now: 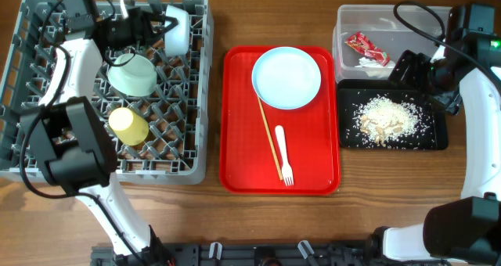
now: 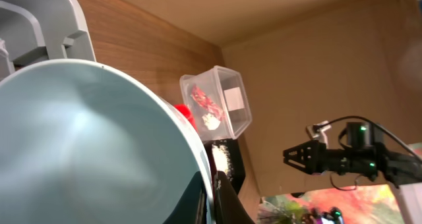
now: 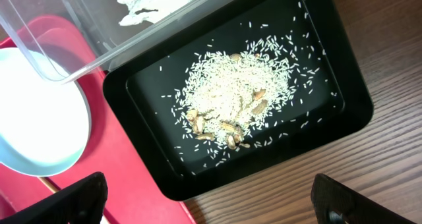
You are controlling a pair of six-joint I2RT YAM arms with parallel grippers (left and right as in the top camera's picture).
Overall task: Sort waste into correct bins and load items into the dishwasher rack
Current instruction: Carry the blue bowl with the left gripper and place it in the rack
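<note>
left claw [image 1: 161, 27] clamped on pale-blue bowl [image 1: 178, 31], bowl cropped | right claw [image 3: 211, 201] apart, partly cropped

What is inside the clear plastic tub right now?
A small red snack wrapper and a crumpled white paper scrap lie in the clear tub. In the overhead view the right arm covers its right end, so anything there is hidden.

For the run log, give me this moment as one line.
left hand shut on pale-blue bowl over rack | right hand open above black tray | plate, fork, chopstick on red tray
</note>
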